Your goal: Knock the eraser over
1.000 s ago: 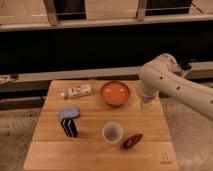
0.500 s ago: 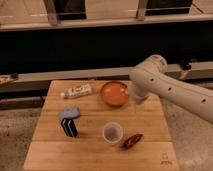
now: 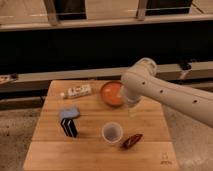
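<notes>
Eraser (image 3: 68,121) stands upright on the left part of the wooden table (image 3: 95,157). Gripper (image 3: 131,108) hangs at the orange bowl's (image 3: 110,93) right edge, well apart; its state cannot be told. White cup (image 3: 112,133) sits between them. White tube (image 3: 77,91) lies behind the eraser, and a dark red object (image 3: 131,141) lies right of the cup.

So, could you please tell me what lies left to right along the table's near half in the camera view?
Eraser → cup → dark red pepper. The gripper hangs farther back, beside the bowl.
</notes>
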Controlling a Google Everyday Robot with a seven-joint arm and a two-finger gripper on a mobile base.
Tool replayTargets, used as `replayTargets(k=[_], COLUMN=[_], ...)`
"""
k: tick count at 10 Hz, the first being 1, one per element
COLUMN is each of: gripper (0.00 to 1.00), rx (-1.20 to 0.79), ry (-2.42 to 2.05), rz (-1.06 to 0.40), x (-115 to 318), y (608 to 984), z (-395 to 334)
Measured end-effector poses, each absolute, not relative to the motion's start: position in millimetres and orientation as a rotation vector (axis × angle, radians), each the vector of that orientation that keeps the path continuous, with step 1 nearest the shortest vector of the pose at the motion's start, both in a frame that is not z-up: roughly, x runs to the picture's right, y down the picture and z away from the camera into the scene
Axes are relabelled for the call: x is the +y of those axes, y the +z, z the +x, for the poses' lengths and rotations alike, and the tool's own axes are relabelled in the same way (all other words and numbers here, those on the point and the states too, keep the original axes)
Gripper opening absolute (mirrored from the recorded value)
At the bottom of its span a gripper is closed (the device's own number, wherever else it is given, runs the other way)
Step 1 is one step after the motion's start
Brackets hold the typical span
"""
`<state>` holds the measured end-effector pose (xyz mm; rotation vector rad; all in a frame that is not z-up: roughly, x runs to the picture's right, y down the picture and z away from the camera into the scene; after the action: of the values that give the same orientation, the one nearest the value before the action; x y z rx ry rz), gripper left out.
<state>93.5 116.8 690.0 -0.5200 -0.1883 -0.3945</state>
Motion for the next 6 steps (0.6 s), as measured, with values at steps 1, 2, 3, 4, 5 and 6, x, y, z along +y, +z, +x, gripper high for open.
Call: replayTargets(k=[1, 2, 3, 4, 5, 6], gripper=[0.80, 0.80, 0.80, 0.80, 0.80, 0.80], rx=[-0.201, -0.208, -0.212, -0.225, -0.234, -0.238], ry=[-0.407, -0.413, -0.419, -0.434, -0.445, -0.447], rz=[-0.523, -0.524, -0.523, -0.522, -0.519, -0.518], x=[120.6, 122.8, 125.2, 129.7, 132.4, 134.5], y=[690.4, 690.5, 690.7, 689.9, 689.4, 688.9], z=[78.7, 72.7, 71.4, 67.2, 63.7, 61.9])
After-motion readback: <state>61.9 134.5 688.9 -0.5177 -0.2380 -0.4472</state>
